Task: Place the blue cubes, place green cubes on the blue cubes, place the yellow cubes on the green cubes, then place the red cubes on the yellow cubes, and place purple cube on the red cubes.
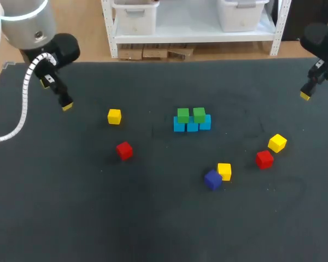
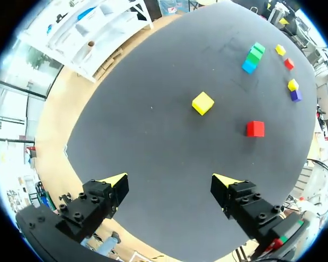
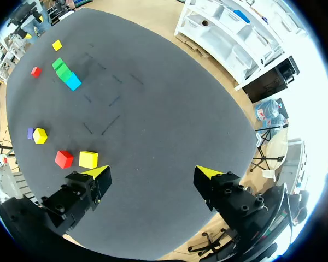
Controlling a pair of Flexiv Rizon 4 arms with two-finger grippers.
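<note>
Nearest lies the purple cube (image 1: 212, 179), touching a yellow cube (image 1: 224, 171). A red cube (image 1: 264, 159) and second yellow cube (image 1: 277, 143) sit to the right, with another red cube (image 1: 124, 150) and third yellow cube (image 1: 114, 116) to the left. Beyond, two green cubes (image 1: 183, 115) top the blue cubes (image 1: 192, 126). Farthest, the left gripper (image 2: 169, 183) and right gripper (image 3: 153, 172) hover, fingers spread, empty.

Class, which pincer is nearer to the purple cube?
Right. The right pincer hovers near the far right edge of the table, diagonally behind the purple cube; the left pincer hangs farther off, over the far left side.
</note>
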